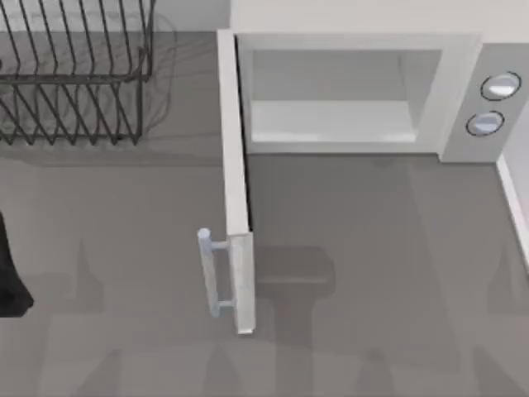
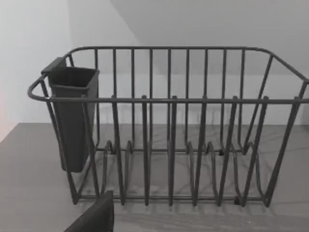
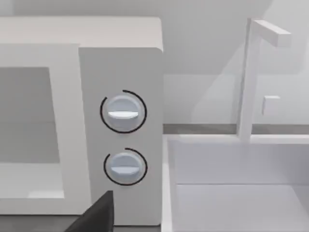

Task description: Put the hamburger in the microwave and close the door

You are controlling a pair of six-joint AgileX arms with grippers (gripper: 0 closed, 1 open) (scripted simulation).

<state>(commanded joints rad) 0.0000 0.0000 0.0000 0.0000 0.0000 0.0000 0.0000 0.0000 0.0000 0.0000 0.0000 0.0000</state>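
Whether our left gripper (image 2: pixel 94 217) is open or closed on anything, we cannot tell. A dark wedge of it sits at the edge of the left wrist view, facing the black wire dish rack (image 2: pixel 169 99) and the dark grey plastic cutlery cup (image 2: pixel 72 116) hung on one end. The same holds for our right gripper (image 3: pixel 96 212), a dark wedge in front of the two round silver knobs (image 3: pixel 123 112).

On the grey table (image 1: pixel 372 273), the dark left arm (image 1: pixel 12 273) sits at the 9 o'clock edge. The dish rack stands at about 10 o'clock.

The large boxy white-grey microwave (image 1: pixel 463 91) stands from 12 to 2 o'clock, its pale inner cavity (image 1: pixel 331 91) facing 6 o'clock. The flat white-grey hinged door (image 1: pixel 235 190) is swung fully out. We see it edge-on, with its long axis running from the hinge at 12 o'clock to the free end at 6 o'clock. Its pale cylindrical bar handle (image 1: pixel 211 273) is on the 9 o'clock face, near the free end. A white sink basin (image 3: pixel 231 183) with a white angular tap (image 3: pixel 248 77) stands just beside the microwave's knob side.

Where the hamburger lies we cannot tell, so we cannot judge which arm is nearer it. The cavity mouth opens on the door's 3 o'clock side. The handle face looks toward our left arm. We judge that arm better placed to push the door shut, sweeping its free end from 6 o'clock round toward 3.
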